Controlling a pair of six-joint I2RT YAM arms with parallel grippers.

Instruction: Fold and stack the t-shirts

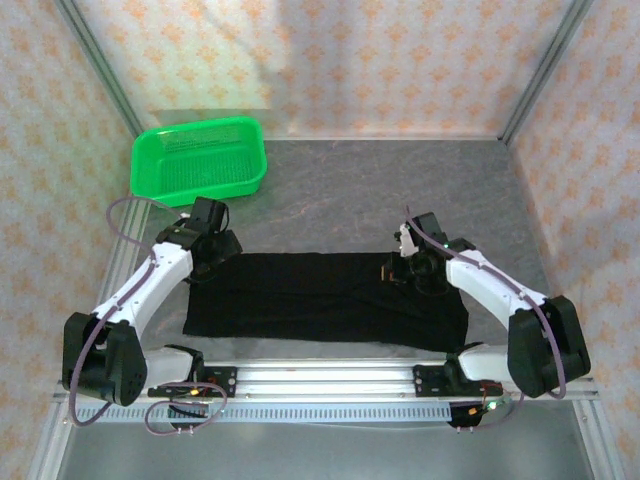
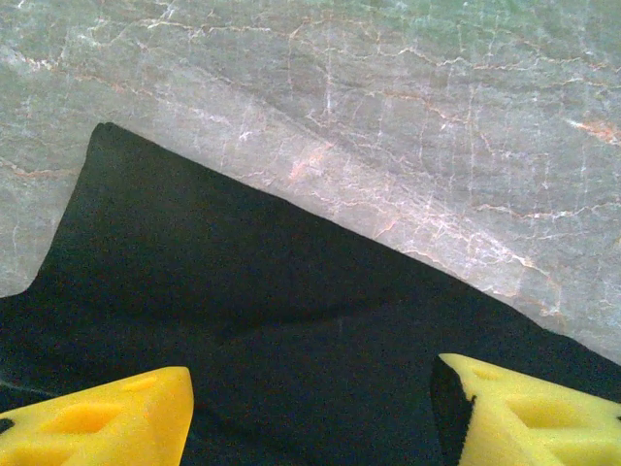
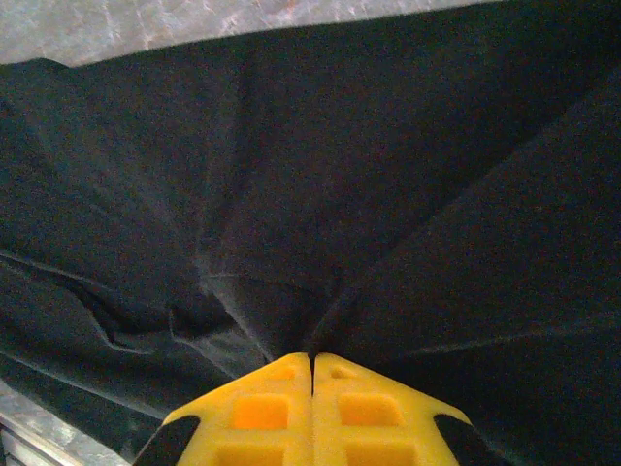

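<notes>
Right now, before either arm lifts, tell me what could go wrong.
1. The right gripper is shut on a thin pinch of the t-shirt, with creases running into its tips; the cloth may slip out on lifting.
2. The left gripper is open over the t-shirt's far left corner, holding nothing; if only the right side rises, the fold could go crooked and bunch.

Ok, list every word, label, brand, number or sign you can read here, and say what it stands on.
None: there is no readable text anywhere. The black t-shirt is plain, the green mesh basket carries no label, and the wallpaper has only an orange ornament pattern.
</notes>
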